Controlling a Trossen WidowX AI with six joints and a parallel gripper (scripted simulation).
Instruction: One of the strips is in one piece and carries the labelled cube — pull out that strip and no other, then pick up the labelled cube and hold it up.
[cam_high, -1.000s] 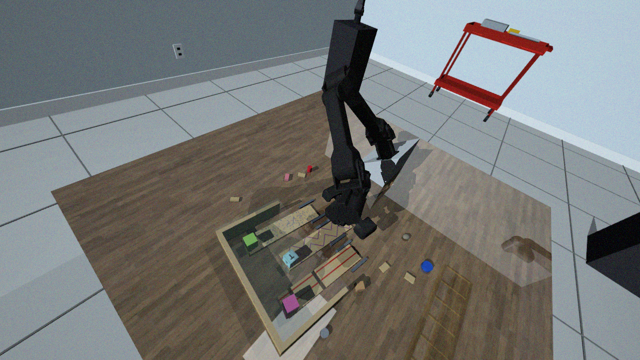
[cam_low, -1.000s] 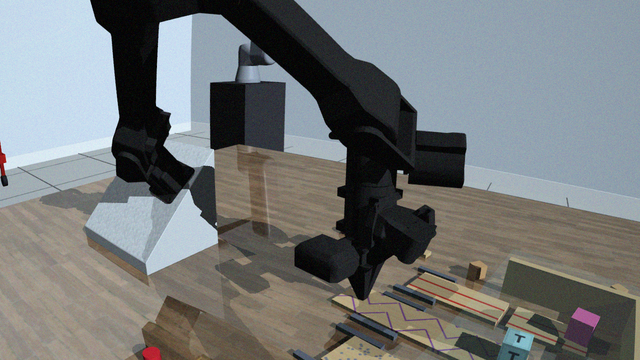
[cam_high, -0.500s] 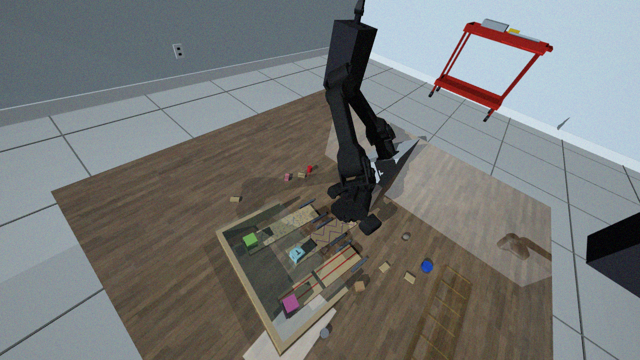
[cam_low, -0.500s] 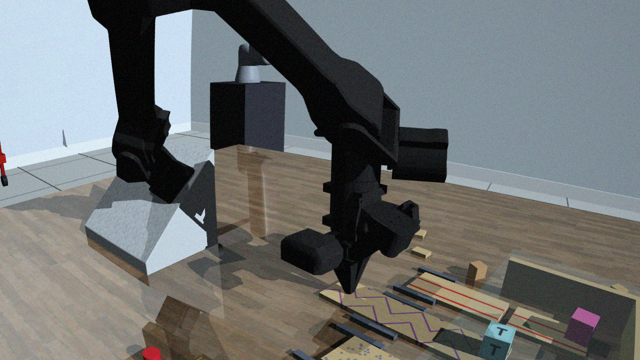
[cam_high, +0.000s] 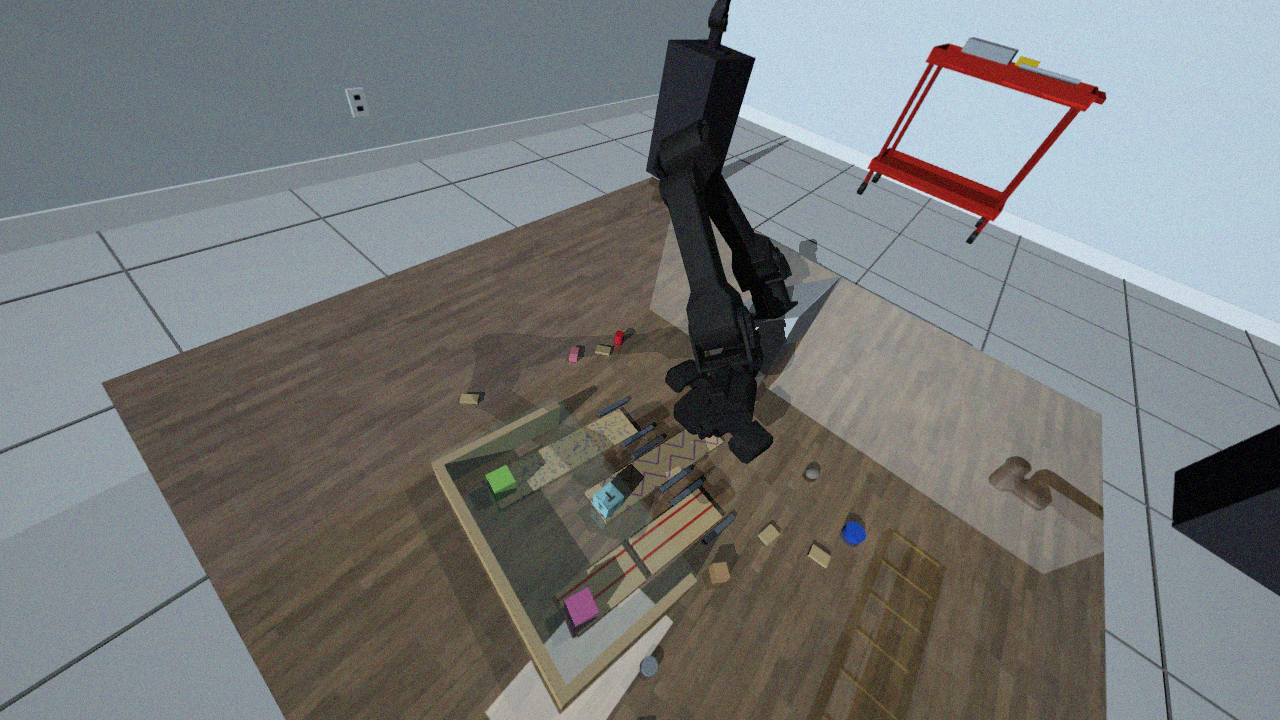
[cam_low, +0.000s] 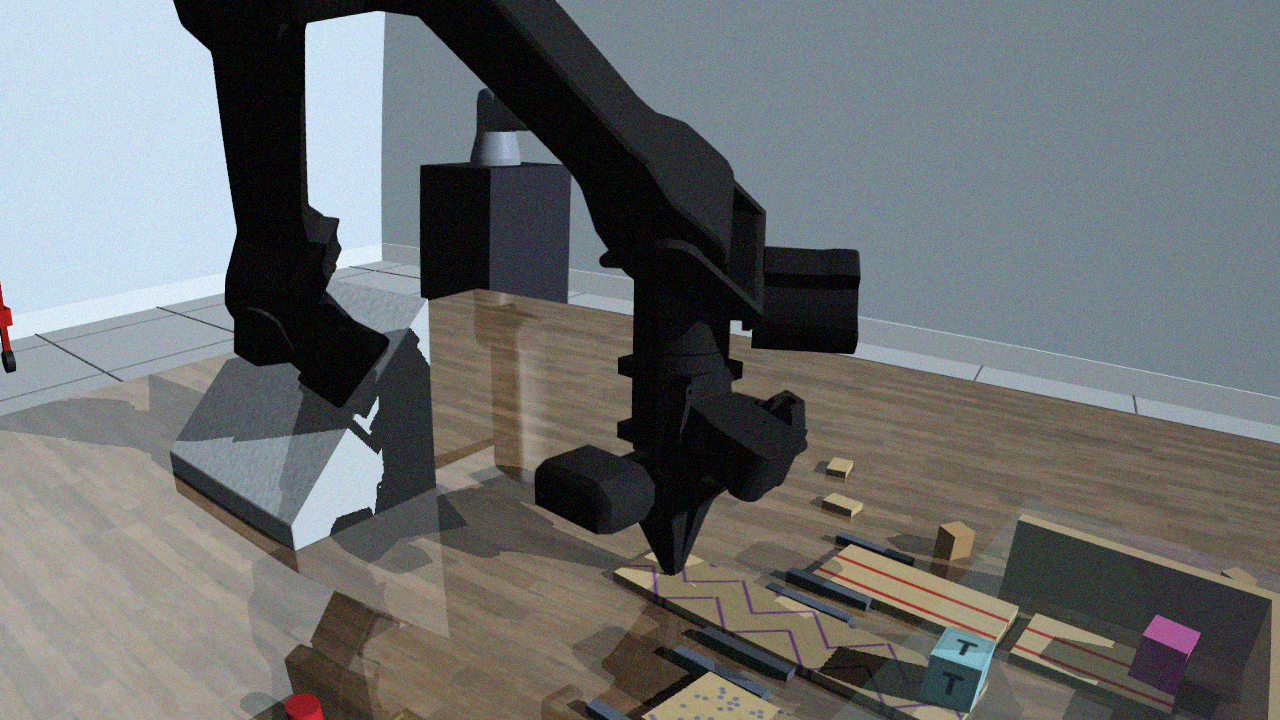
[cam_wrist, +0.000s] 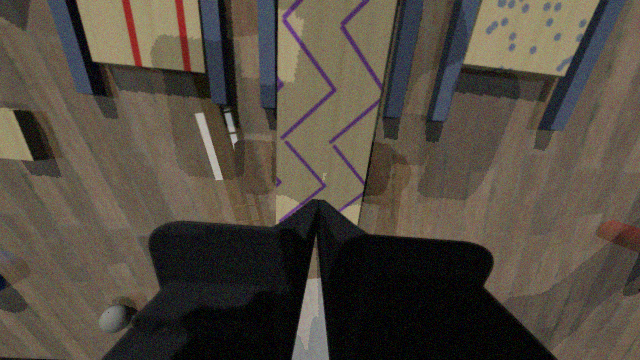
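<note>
Wood-grain tabletop (cam_high: 295, 447); matte black gripper (cam_low: 673, 565) closed, empty, tips pressing flat zigzag strip (cam_wrist: 325, 100). Labelled cube (cam_low: 955, 668) on strip's far end.

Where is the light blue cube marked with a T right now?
In the exterior view, the light blue cube marked T sits at lower right on the far end of the tan zigzag-patterned strip, between the red-lined strip and the blue-dotted strip.

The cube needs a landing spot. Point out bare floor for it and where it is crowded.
Bare wood lies left of the tray, out past the tan block. Another patch lies between the gripper and the grey ball. Crowded: the strips and rails, and the blocks around the blue disc.
</note>
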